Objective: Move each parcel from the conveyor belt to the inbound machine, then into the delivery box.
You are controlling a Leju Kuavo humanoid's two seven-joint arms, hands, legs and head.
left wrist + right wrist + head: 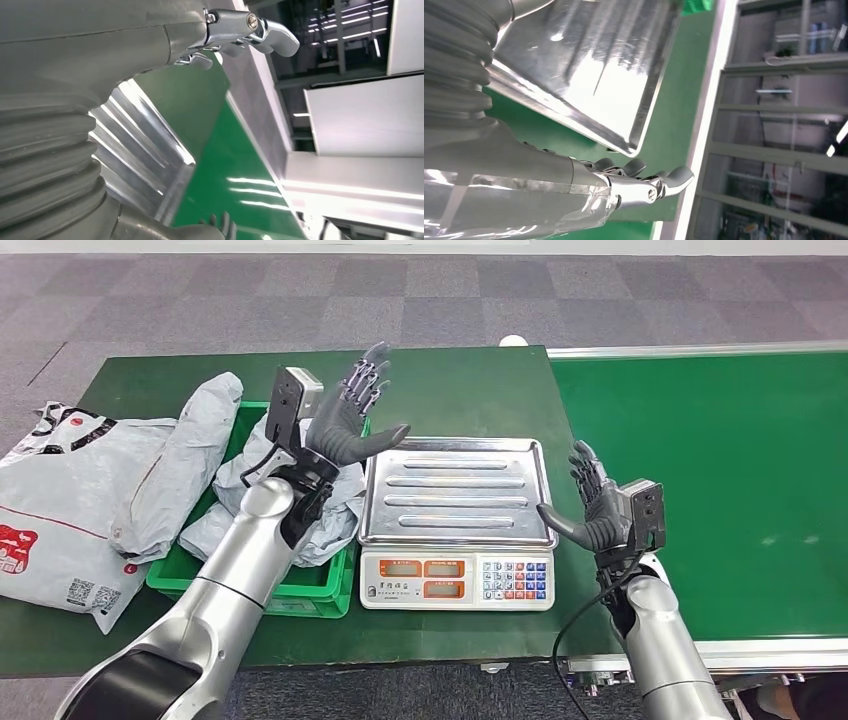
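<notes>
The inbound machine is a scale with a bare steel pan (455, 490) and a keypad front (456, 580), standing mid-table. My left hand (355, 415) is raised above the pan's left edge, fingers spread, holding nothing. My right hand (595, 502) hovers just right of the pan, also spread and holding nothing. Grey parcels (305, 500) lie in the green delivery box (310, 590) left of the scale. The green conveyor belt (720, 490) stretches to the right with no parcel on its visible part. The steel pan (589, 75) and its ribs (135, 145) appear close in both wrist views.
More grey and white bags (80, 490) are heaped on the green table (450, 390) left of the box, one draped over the box's rim. The belt's metal frame (700, 348) runs along its far side. Grey carpet lies beyond the table.
</notes>
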